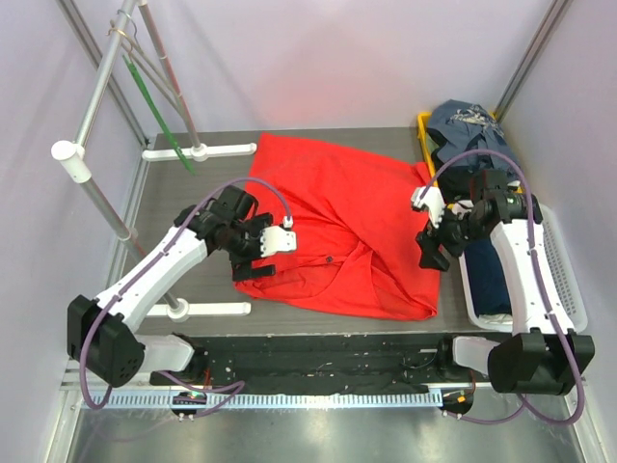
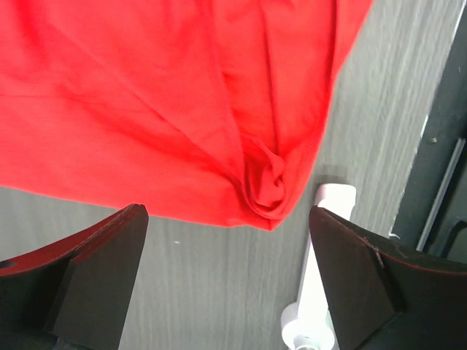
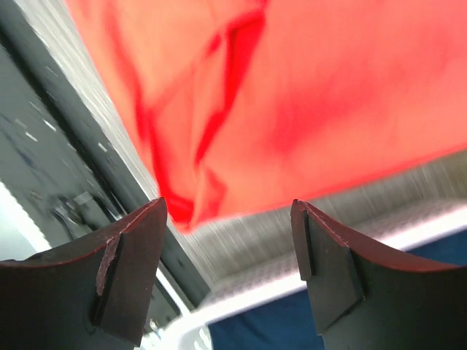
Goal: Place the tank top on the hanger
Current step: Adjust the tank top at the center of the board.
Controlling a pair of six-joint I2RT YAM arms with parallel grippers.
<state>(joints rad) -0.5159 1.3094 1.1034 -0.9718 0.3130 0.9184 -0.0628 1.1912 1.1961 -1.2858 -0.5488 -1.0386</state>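
The red tank top lies spread and creased on the table's middle. The green hanger hangs from the rack at the back left, far from both grippers. My left gripper is open and empty at the garment's left near corner. In the left wrist view, the bunched corner lies just ahead of the open left gripper. My right gripper is open and empty at the garment's right edge. In the right wrist view, the red fabric lies beyond the open right gripper.
A white basket with dark navy clothes stands at the right; its rim shows in the right wrist view. Blue-grey clothes lie at the back right. The rack's poles and white feet stand on the left, and one foot is by my left fingers.
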